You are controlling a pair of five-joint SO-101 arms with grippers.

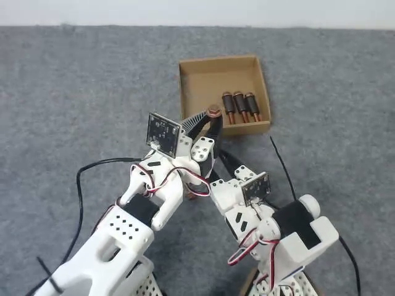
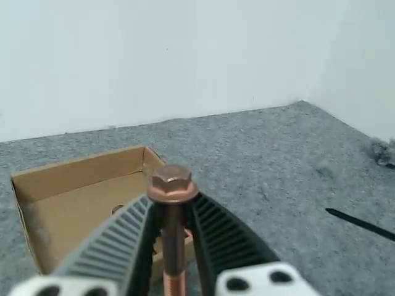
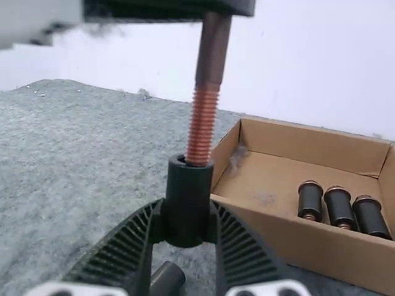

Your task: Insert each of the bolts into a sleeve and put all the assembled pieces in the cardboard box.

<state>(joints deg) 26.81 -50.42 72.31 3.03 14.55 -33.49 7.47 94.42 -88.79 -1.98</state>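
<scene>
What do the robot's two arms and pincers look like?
The left arm and right arm have chunky white plastic shells with black motor blocks at the joints. Thin red, white and black wires loop along them, and a small square board sits near each wrist. The left pincer and right pincer are dark, with ribbed fingers.

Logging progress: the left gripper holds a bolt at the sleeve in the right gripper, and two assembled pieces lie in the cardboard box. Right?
Not quite: the right wrist view shows three assembled pieces in the cardboard box, not two. The left gripper does hold the bolt at the sleeve in the right gripper.
</scene>
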